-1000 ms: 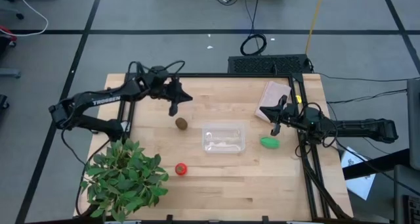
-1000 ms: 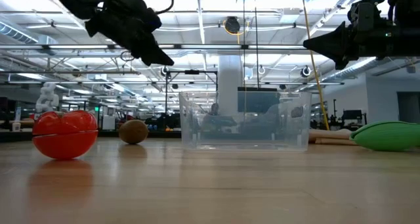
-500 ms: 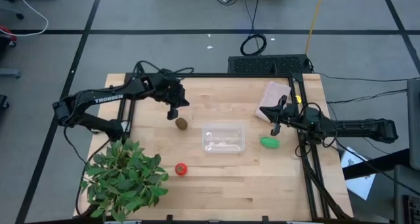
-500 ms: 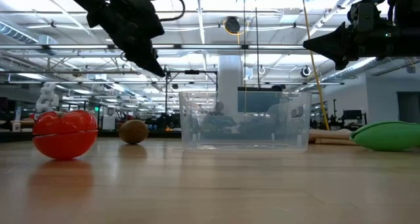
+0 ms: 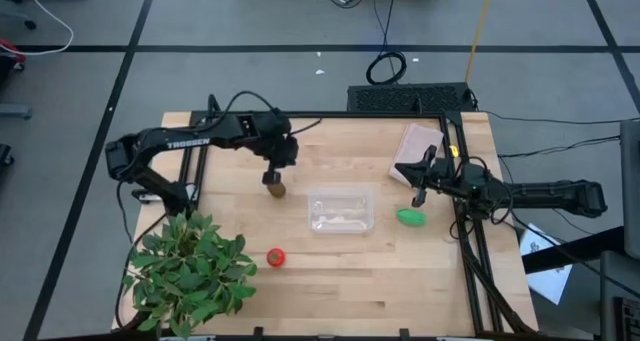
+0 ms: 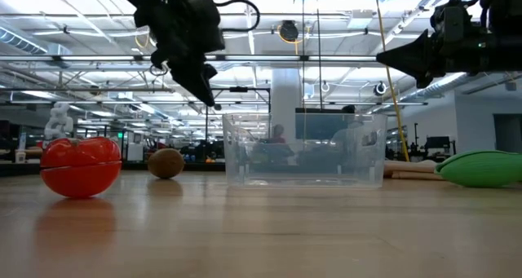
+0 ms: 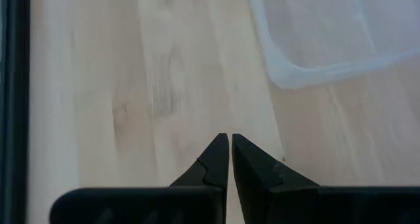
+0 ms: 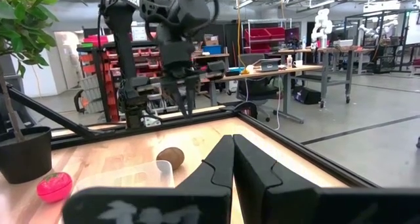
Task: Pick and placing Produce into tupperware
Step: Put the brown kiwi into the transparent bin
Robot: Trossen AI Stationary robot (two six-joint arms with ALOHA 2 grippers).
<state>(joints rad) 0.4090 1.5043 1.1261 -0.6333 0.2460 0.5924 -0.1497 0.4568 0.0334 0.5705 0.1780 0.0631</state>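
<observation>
The brown kiwi [image 5: 275, 189] lies on the wooden table, left of the clear tupperware [image 5: 340, 209]; it also shows in the low view [image 6: 165, 163] and the right wrist view [image 8: 170, 157]. The green oblong piece [image 5: 410, 217] lies right of the tupperware, and the red tomato [image 5: 275, 257] nearer the near edge. My left gripper [image 5: 270, 177] hangs shut, pointing down, well above the table near the kiwi without touching it; its closed fingertips [image 7: 230, 140] show over bare wood near the tupperware's corner [image 7: 289, 76]. My right gripper [image 5: 416, 196], shut, waits above the table near the green piece.
A large leafy plant in a pot [image 5: 190, 271] stands at the table's near left corner. A pinkish-tan flat packet [image 5: 418, 146] lies at the far right. A black frame rail [image 5: 350, 115] runs along the far edge. Bare wood [image 5: 340, 281] lies in front of the tupperware.
My left arm has come down a little near the kiwi, and its gripper has tipped to point down. The produce, the tupperware and the right arm have stayed put.
</observation>
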